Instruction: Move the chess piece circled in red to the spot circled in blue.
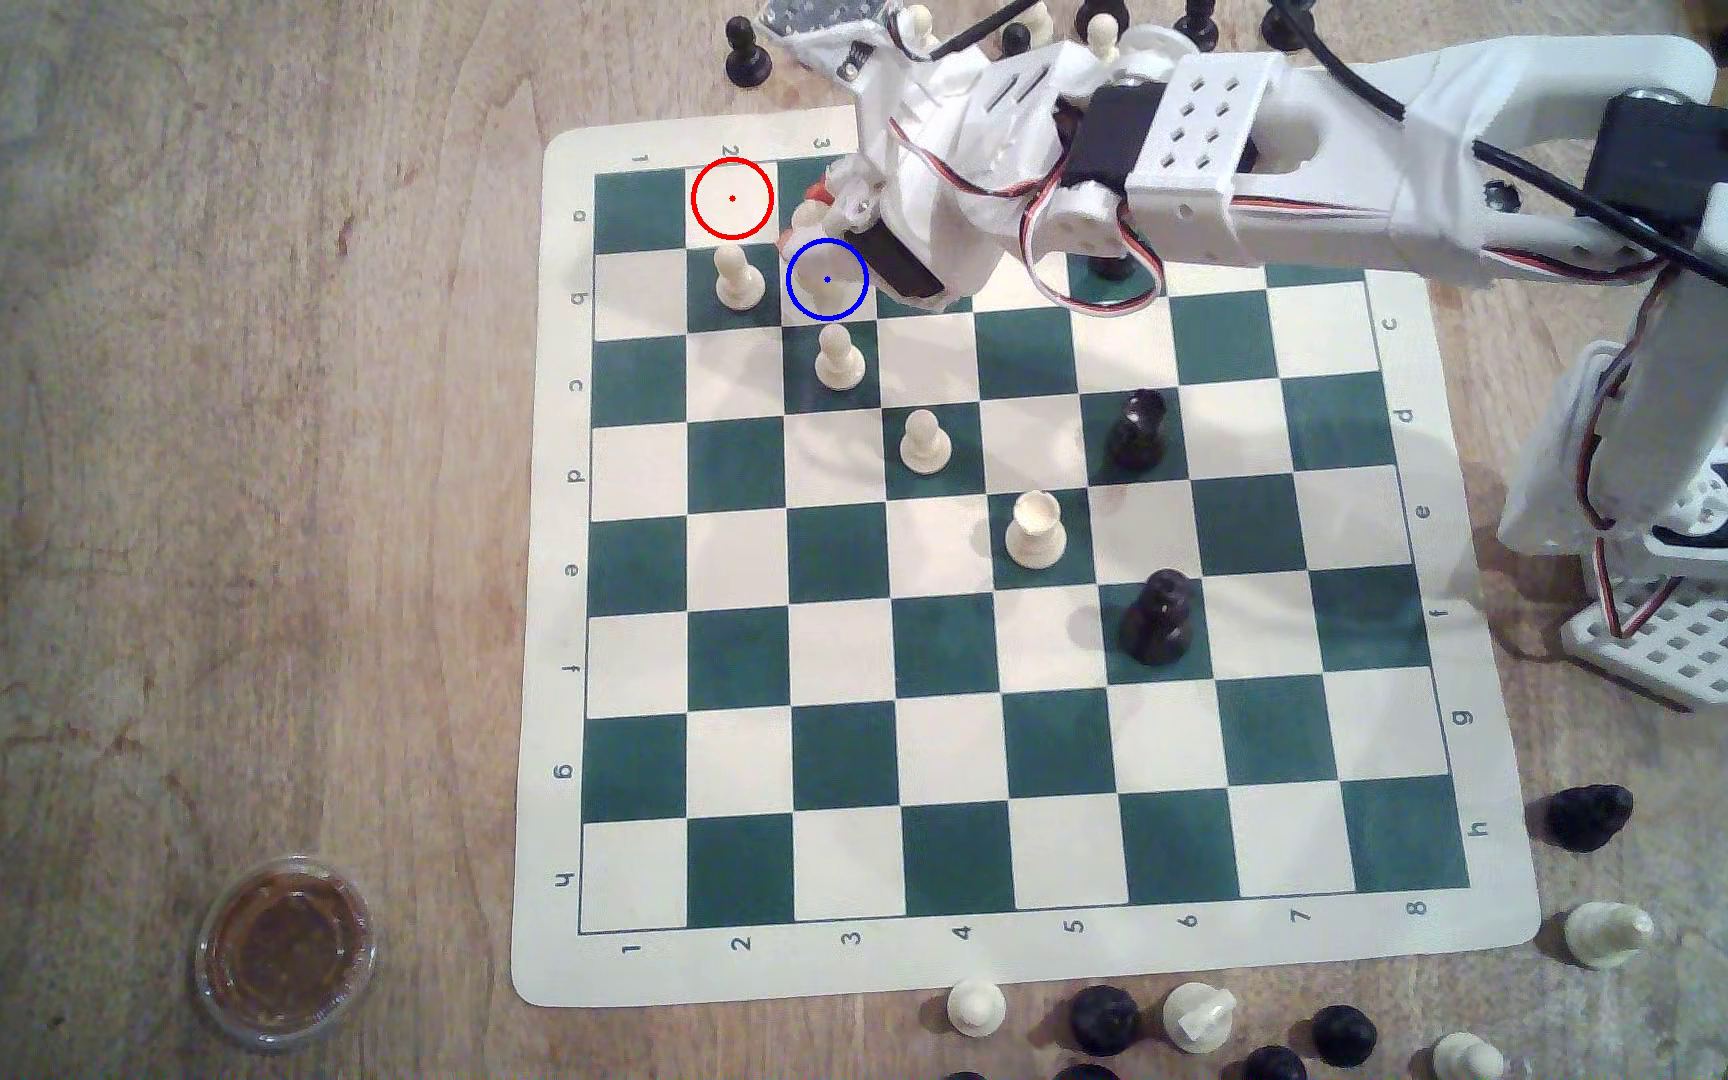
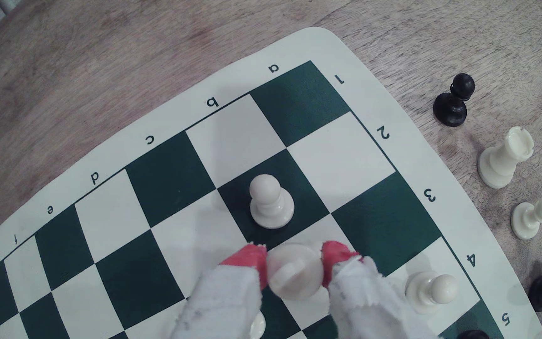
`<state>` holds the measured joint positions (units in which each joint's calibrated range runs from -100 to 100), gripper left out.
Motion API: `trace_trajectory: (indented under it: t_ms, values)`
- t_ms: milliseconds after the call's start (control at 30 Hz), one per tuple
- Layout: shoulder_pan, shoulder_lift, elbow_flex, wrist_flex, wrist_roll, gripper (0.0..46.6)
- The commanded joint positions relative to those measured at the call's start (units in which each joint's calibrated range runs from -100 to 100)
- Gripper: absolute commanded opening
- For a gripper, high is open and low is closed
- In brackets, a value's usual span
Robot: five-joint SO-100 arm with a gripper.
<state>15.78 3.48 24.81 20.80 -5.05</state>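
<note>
Exterior view: the white arm's red-tipped gripper (image 1: 818, 213) hangs over the green-and-cream chessboard (image 1: 1026, 966), just above the blue-ringed cream square (image 1: 828, 279); the red ring's square is bare

Wrist view: the red fingertips (image 2: 250, 260) are clamped on the tall cream-white chess piece (image 2: 295, 272), beside a short cream pawn (image 2: 270, 202)

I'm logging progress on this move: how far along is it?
Done: the red-ringed square is empty, so the tall cream-white chess piece has been lifted off it. In hand: the gripper with red-tipped fingers holds the piece near the blue-ringed cream square. Left: set it down there and release.
</note>
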Motion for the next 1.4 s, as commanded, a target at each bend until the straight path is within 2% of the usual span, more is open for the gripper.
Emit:
trace_trajectory:
  t_ms: [0,500,567,667,833,1000,1367]
  values:
    - [-0.3,-0.7,-1.9,-1.6,-0.2,0.3]
    - [-0.3,1.3,-3.0,-1.9,-0.5,0.6]
    - [-0.2,1.3,-3.0,-1.9,-0.5,3.5]
    - [0.3,1.1,-3.0,-1.6,-0.4,12.7]
    - [0.8,-0.3,-3.0,-1.1,-0.2,17.2]
    - [1.5,-1.3,-2.2,-0.8,-0.1,20.1]
    - [2.2,-5.7,1.4,1.6,0.4,21.4]
